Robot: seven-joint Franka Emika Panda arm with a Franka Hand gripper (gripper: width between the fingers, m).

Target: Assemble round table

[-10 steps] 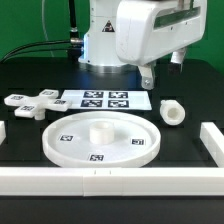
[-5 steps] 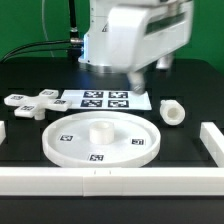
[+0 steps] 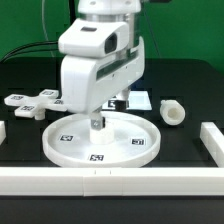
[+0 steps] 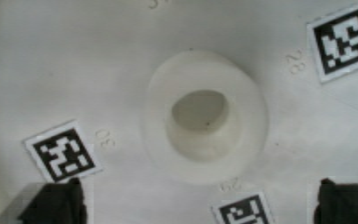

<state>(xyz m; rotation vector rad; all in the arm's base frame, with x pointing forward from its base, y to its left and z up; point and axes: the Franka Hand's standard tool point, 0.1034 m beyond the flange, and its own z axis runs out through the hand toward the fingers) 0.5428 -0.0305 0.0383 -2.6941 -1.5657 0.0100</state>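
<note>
The large round rimmed disc (image 3: 128,130) lies flat on the black table at the front centre. My gripper (image 3: 97,124) hangs low over its middle and leaves the central hub visible in the exterior view. In the wrist view the disc surface (image 4: 123,60) fills the frame, with the raised hub and its hole (image 4: 202,110) and several tags. My gripper (image 4: 201,205) is open and empty, its dark fingertips (image 4: 55,202) far apart. The stubby cylinder post (image 3: 172,112) lies at the exterior view's right. The small cross-shaped piece (image 3: 32,103) lies at its left.
The marker board (image 3: 138,100) lies behind the disc, mostly hidden by the arm. Long white bars border the work area at the front (image 3: 100,181), the exterior view's right (image 3: 211,138) and its left (image 3: 3,133).
The arm has swung from high at the back right down and toward the exterior view's left. The gripper now sits just above the disc's centre. The parts have not moved.
</note>
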